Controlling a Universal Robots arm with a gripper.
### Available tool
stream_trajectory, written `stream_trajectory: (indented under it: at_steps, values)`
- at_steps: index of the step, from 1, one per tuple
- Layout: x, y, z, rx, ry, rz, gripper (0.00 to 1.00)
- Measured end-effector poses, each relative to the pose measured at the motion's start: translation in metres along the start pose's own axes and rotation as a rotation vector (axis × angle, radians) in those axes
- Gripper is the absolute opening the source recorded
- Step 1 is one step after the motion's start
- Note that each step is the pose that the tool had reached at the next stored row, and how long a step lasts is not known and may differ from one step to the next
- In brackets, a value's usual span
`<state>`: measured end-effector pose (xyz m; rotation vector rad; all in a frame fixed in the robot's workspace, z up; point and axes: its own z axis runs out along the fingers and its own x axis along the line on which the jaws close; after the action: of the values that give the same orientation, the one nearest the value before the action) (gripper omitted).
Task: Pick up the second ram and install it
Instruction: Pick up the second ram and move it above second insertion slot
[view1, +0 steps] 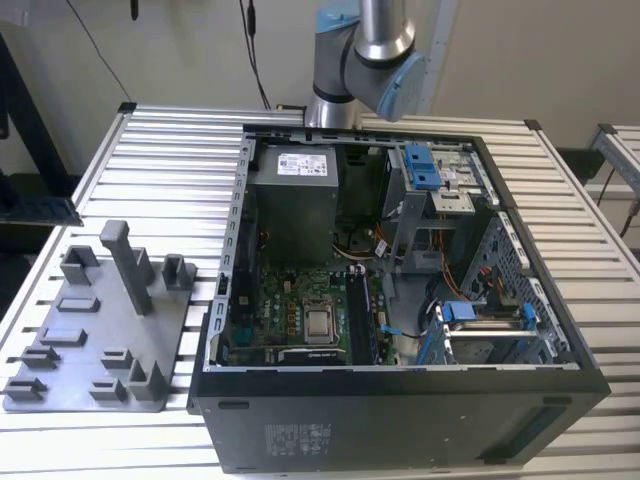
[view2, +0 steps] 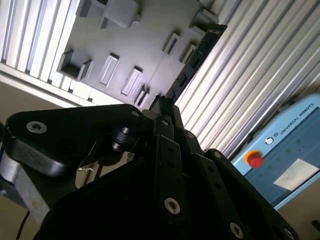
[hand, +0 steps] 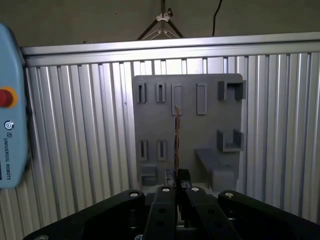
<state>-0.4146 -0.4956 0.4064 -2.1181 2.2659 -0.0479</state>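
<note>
While the pincer stays out of my sight from across the room, both wrist views show it clenched on the ram. It grips the stick by one end, and the stick runs edge-on away from the fingers. The ram hangs over the grey holder plate and touches none of its blocks, so I judge the pick-up done and the carry to the case in hand.

The install calls for a steady grip, the ram's long edge square to a free slot, and a straight press into it. The slots are, I think, the dark strips just beside the processor socket on the board, though from here I cannot say whether one is already filled.

The case lies open on its side on the slatted metal surface. The holder plate sits near it, toward the exterior view's left, and the arm rises behind the case's far edge. A pale blue pendant with a red button lies on the slats in both wrist views. A plain wall with hanging cables stands behind.
</note>
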Motion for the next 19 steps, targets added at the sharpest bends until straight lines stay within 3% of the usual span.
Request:
stream_trajectory:
  at_steps: [19]
  values:
    - [-0.0022,-0.0335,0.0017,-0.0001,-0.0014,0.0,0.14]
